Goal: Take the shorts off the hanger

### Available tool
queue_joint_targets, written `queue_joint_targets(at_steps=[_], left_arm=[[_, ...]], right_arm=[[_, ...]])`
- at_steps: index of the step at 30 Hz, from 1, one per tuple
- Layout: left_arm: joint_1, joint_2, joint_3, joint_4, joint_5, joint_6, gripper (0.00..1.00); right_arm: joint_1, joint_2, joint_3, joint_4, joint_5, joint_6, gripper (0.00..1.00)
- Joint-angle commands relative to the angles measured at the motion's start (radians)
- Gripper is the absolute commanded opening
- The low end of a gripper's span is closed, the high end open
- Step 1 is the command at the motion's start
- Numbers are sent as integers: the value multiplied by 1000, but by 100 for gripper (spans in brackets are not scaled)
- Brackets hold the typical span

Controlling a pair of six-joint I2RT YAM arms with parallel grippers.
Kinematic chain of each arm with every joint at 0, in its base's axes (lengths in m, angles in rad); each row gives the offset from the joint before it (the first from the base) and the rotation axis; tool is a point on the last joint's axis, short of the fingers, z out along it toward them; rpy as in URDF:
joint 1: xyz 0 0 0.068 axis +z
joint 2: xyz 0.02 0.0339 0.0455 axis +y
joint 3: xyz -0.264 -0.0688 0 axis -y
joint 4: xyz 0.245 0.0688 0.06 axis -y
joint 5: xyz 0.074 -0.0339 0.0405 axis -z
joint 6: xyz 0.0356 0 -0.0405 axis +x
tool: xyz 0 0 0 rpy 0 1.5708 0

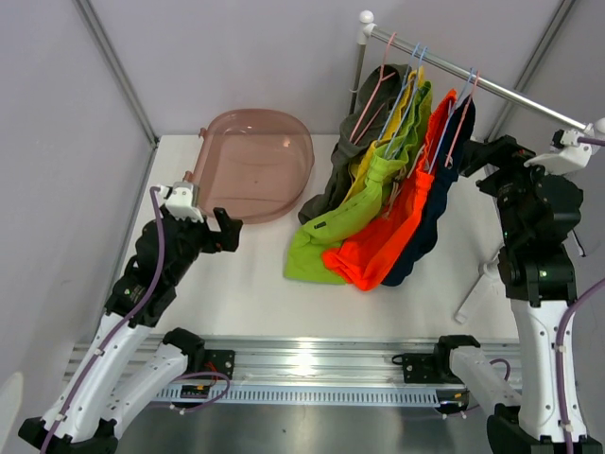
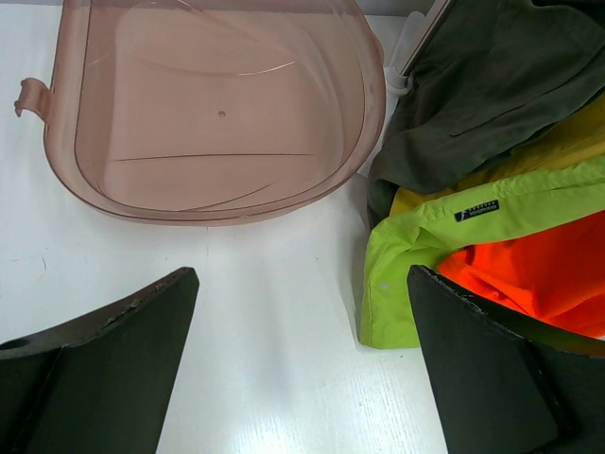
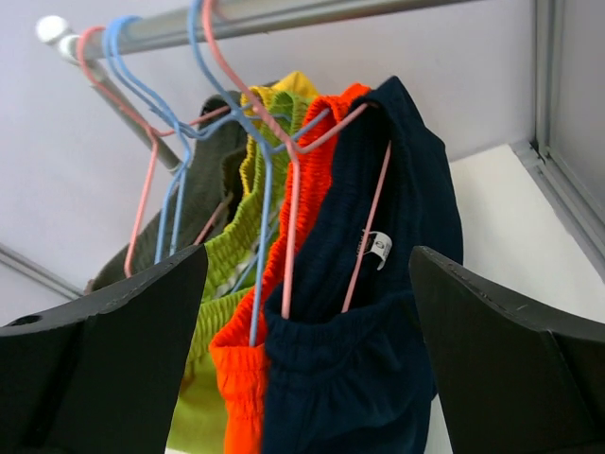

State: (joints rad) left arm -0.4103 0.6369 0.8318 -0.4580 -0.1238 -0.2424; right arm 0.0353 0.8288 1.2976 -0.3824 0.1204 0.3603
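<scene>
White table (image 1: 255, 284): soft, light shorts (image 1: 373, 227) hang from rail (image 1: 510, 95). Left gripper (image 2: 302, 284), right gripper (image 3: 302, 274) wide open, empty; best grasped at navy waistband (image 3: 326, 331).

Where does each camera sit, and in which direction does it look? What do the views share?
Top external: above and behind the arms, looking down on the table; both arms show, with left gripper and right gripper.
Left wrist: well above the table, facing the tray and lime green shorts; own fingers below.
Right wrist: under the rail, looking across at the navy shorts; own fingers below.
Shared: orange shorts, in all three.
</scene>
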Motion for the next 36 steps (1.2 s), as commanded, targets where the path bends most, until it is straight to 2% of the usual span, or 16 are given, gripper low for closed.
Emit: queue_joint_targets(at_steps=[1, 19, 27, 32, 33, 36], left_arm=[[-7, -17, 4, 5, -19, 20, 99], [-7, -17, 1, 4, -30, 22, 99], [-7, -13, 3, 1, -31, 22, 99], [-7, -9, 3, -1, -34, 22, 99], [-8, -9, 3, 1, -34, 23, 99], [-7, -8, 1, -1, -34, 22, 99]], right_arm=[[-2, 39, 40, 66, 27, -30, 94], [2, 220, 12, 155, 12, -23, 90], [2, 263, -18, 177, 13, -23, 82], [2, 282, -37, 192, 13, -18, 73], [3, 282, -37, 192, 19, -18, 63], [2, 283, -44, 201, 24, -12, 44]])
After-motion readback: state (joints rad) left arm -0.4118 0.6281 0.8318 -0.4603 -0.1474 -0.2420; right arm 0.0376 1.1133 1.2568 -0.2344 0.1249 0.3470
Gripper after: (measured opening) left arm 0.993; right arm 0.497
